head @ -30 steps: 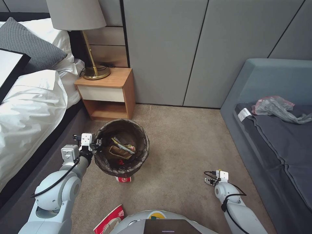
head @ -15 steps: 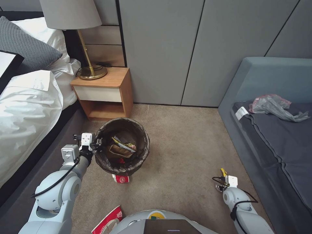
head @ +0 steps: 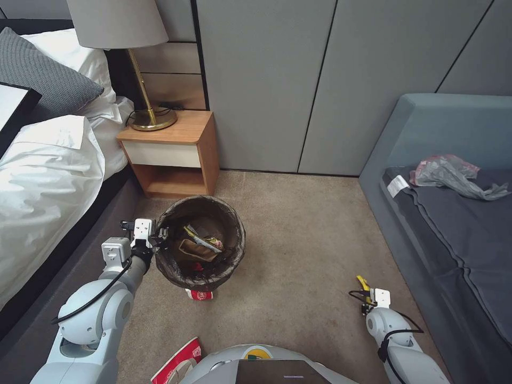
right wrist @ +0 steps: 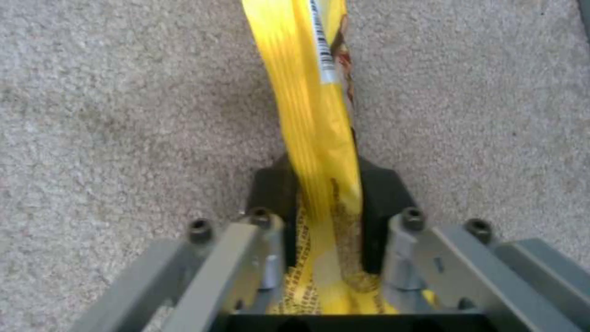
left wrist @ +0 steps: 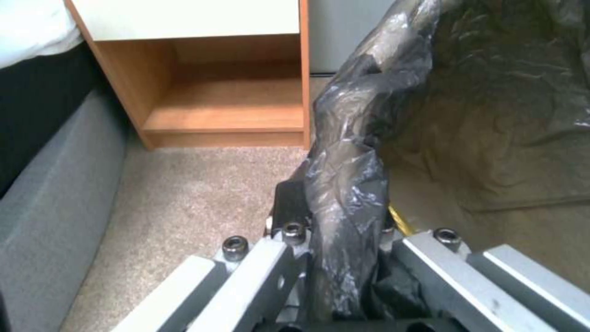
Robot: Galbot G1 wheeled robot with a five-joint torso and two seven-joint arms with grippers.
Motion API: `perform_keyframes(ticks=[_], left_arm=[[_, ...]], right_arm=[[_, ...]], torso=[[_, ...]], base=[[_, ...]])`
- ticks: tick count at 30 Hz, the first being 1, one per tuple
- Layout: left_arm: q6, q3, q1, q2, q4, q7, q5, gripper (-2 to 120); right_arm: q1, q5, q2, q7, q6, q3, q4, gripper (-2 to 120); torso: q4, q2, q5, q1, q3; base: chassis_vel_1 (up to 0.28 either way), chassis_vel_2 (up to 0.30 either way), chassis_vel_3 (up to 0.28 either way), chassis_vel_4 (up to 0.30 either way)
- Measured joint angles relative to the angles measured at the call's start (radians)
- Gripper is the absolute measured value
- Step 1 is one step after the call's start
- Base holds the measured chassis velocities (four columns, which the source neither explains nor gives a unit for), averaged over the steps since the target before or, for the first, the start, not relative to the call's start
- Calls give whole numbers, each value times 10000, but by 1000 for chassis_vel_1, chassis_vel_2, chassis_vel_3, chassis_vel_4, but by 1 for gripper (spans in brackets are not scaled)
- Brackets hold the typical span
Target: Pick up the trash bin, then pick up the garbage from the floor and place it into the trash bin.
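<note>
**A:** What room have you got there?

**B:** You are in a bedroom. The floor is a tan carpet (head: pixel 298 240). Behind it stands a wall of flat grey panels (head: pixel 320 80). On your left is a bed with white sheets (head: pixel 48 176) and a grey knitted pillow (head: pixel 48 80). Next to the bed sits a small wooden nightstand (head: pixel 173 149), and its top surface carries a lamp with a gold stem and a pale shade (head: pixel 136 64). On your right is a blue-grey couch with a dark cover (head: pixel 453 213), and a crumpled grey plastic bag (head: pixel 453 176) lies on it.

**A:** Where is the bin?

**B:** The small round trash bin lined with a dark brown crinkly bag (head: pixel 201 248) is in front of the nightstand, over the carpet. Your left tool (head: pixel 160 234) is closed tight on its rim, on the side near the bed. In the left wrist view the crinkly bag is pinched between the tool's fingers (left wrist: pixel 289 207). Inside the bin you can see a tan paper bag and some wrappers.

**A:** And the other tool?

**B:** Your right tool (head: pixel 365 292) is low over the carpet near the couch. It is closing on a yellow snack wrapper (right wrist: pixel 320 115), which sticks out past the fingertips.

**A:** Any more litter?

**B:** A crushed red-and-white paper bowl (head: pixel 199 294) peeks out from under the bin. A flat red-and-white paper piece (head: pixel 178 362) lies on the carpet close to your base.
</note>
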Motion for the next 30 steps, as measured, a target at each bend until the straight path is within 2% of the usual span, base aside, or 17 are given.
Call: perform_keyframes(ticks=[5, 15, 18, 20, 21, 22, 23, 25, 26, 28, 29, 30], left_arm=[[0, 34, 2, -24, 2, 6, 31, 0], [0, 24, -12, -31, 5, 12, 44, 0], [0, 18, -10, -12, 0, -3, 35, 0], [0, 17, -11, -7, -5, -10, 33, 0], [0, 16, -10, 2, -24, -34, 27, 0], [0, 15, -4, 5, -55, -66, 23, 0], [0, 15, -4, 5, -55, -66, 23, 0], [0, 30, 14, 1, -89, -84, 14, 0], [0, 30, 14, 1, -89, -84, 14, 0], [0, 47, 19, -18, -94, -84, 18, 0], [-1, 62, 18, -25, -95, -78, 25, 0], [-1, 62, 18, -25, -95, -78, 25, 0]], right_arm=[[-16, -19, -10, 6, 1, -5, 157, 0], [-214, 21, -77, 7, -72, 184, 954, 0], [-491, 379, -284, 38, -407, 456, 2383, 0], [-538, 461, -339, 55, -489, 505, 2646, 0], [-654, 684, -515, 104, -712, 610, 3323, 0], [-789, 1100, -879, 226, -888, 724, 4184, 0], [-789, 1100, -879, 226, -888, 724, 4184, 0], [-982, 1823, -1627, 414, -946, 886, 5537, 0], [-982, 1823, -1627, 414, -946, 886, 5537, 0], [-1030, 3258, -2458, 655, -957, 1010, 6991, 0], [-962, 3735, -2769, 660, -958, 1062, 7449, 0], [-962, 3735, -2769, 660, -958, 1062, 7449, 0]], torso=[[-1, 0, -2, 0, 0], [1, 1, 0, 0, -1], [0, 1, -1, 0, -1], [0, 2, -1, 0, -1], [1, 1, -1, -1, -1], [-2, 2, 3, -1, -1], [-2, 2, 3, -1, -1], [0, 2, -5, -1, -1], [0, 2, -5, -1, -1], [0, 2, -2, -1, -2], [0, 2, -2, -1, -1], [0, 2, -2, -1, -1]], base=[[0, 0, 0, 0], [0, 0, 0, 0], [0, 0, 0, 0], [0, 0, 0, 0], [0, 0, 0, 0], [0, 0, 0, 0], [0, 0, 0, 0], [0, 0, 0, 0], [0, 0, 0, 0], [0, 0, 0, 0], [0, 0, 0, 0], [0, 0, 0, 0]])
